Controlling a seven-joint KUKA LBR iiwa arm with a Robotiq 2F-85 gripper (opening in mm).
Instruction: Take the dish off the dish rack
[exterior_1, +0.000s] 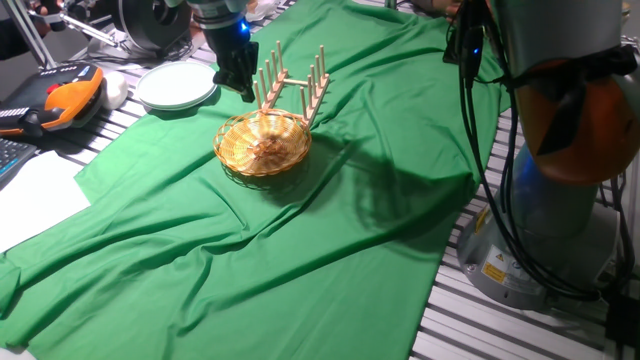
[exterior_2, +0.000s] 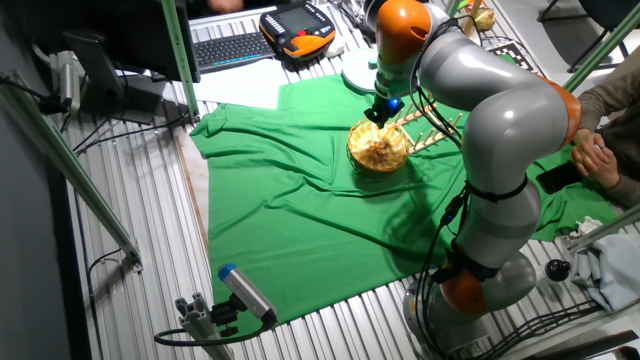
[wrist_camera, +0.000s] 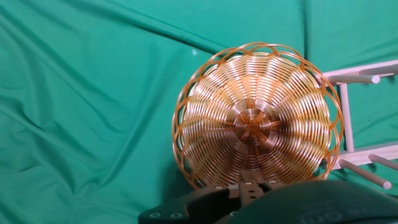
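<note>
The dish (exterior_1: 263, 143) is a round golden wicker bowl that sits upright on the green cloth (exterior_1: 300, 260), touching the front end of the dish rack (exterior_1: 297, 82). The rack is light wood with upright pegs. My gripper (exterior_1: 240, 88) hangs just above and left of the rack, behind the dish, and looks open and empty. In the other fixed view the gripper (exterior_2: 381, 112) is over the dish (exterior_2: 378, 148), with the rack (exterior_2: 432, 135) to its right. The hand view looks straight down into the dish (wrist_camera: 255, 118); rack pegs (wrist_camera: 354, 79) show at the right.
White plates (exterior_1: 176, 85) are stacked left of the rack, partly on the cloth's edge. An orange teach pendant (exterior_1: 62, 100) and a white sheet (exterior_1: 35, 195) lie at the far left. The arm's base (exterior_1: 560, 220) and cables stand at the right.
</note>
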